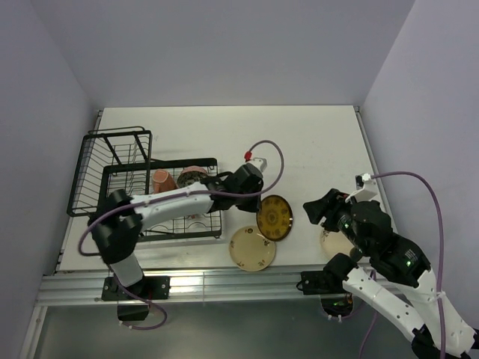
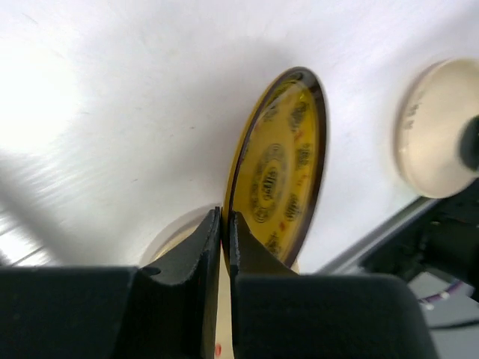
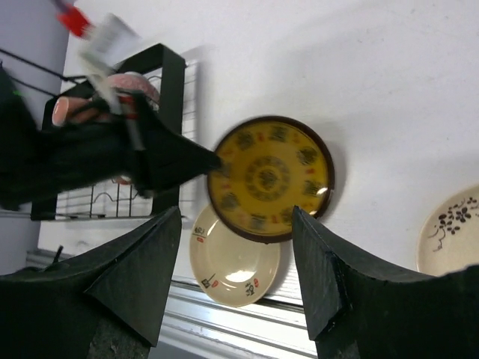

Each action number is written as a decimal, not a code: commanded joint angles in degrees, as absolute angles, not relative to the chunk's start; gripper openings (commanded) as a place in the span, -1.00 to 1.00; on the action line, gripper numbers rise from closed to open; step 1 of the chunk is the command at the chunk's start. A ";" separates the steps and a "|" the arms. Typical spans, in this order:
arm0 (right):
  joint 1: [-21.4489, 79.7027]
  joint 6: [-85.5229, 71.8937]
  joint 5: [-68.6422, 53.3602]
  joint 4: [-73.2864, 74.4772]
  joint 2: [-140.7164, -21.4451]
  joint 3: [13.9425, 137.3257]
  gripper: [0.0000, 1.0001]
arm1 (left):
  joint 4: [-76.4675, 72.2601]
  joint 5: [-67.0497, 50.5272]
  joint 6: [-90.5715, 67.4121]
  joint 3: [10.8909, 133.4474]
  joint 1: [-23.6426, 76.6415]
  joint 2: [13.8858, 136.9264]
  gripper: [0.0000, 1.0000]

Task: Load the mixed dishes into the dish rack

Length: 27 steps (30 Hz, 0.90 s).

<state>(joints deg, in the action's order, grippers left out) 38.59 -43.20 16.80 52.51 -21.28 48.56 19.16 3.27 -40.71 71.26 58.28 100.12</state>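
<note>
One white desk (image 1: 314,142) carries everything. The black wire rack (image 1: 112,172) is the biggest thing on it and lies behind the left jaws, along the left arm (image 1: 172,202), well away from the right jaws.

The left jaws are clenched on the rim of the yellow plate (image 1: 275,217), which stands tilted on edge just off the rack's corner. Its face shows a brown border and rings of dark and red medallions. These may be characters, but none can be read. Whether its lower rim touches the desk cannot be told.

A cream plate (image 1: 252,248) lies flat just below the left jaws, at the desk's near edge, partly under the yellow plate's rim. It has several small red-and-dark marks, too small to read.

The right jaws are released, spread wide with nothing between them, and hang above the plates. A second cream plate (image 3: 453,228), with a dark floral sprig, lies to their right, mostly hidden under the right arm (image 1: 382,247) from above.

In the rack behind the left jaws sit a pinkish-orange mug (image 1: 163,180) and, beside it, a small dark bowl (image 1: 193,176).
</note>
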 commanded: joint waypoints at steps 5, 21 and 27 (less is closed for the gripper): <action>38.41 -31.21 7.91 42.28 -24.17 48.69 0.45 | 23.99 5.89 -36.39 71.10 57.66 84.12 -1.00; 38.32 -22.68 -8.15 36.48 -35.33 55.37 0.51 | 33.92 5.10 -35.24 71.81 57.39 60.05 -1.00; 38.41 -21.27 -17.65 30.07 -39.01 55.28 0.47 | 34.45 2.29 -36.47 70.67 57.39 54.24 -1.00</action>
<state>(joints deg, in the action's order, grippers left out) 38.59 -23.46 -10.15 36.40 -37.28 53.25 35.29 4.29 -35.81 70.50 57.52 57.04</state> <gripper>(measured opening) 0.741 0.102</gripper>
